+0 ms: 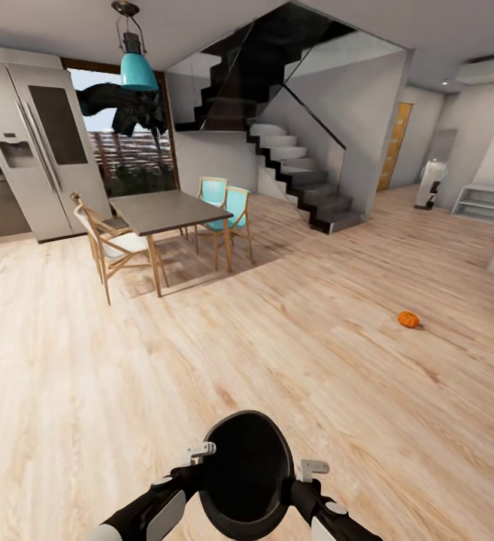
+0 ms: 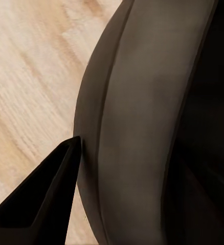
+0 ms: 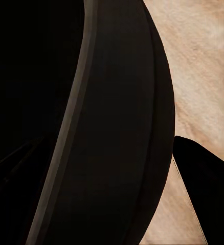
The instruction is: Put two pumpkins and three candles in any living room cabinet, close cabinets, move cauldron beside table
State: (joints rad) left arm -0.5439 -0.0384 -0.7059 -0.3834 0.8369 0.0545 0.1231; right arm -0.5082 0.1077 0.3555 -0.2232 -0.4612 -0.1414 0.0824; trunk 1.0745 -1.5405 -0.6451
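I hold the black cauldron low in front of me, its wide dark mouth facing the head camera. My left gripper is shut on its left rim and my right gripper on its right rim. The left wrist view has one dark finger pressed against the outside of the cauldron wall. In the right wrist view, a finger lies outside the cauldron wall. An orange pumpkin lies on the wooden floor ahead to the right. The candles and the cabinet are out of view.
A grey dining table with wooden and teal chairs stands ahead left, beside a steel fridge. A staircase rises at the back. A pale low shelf stands far right. Bare wooden floor stretches between.
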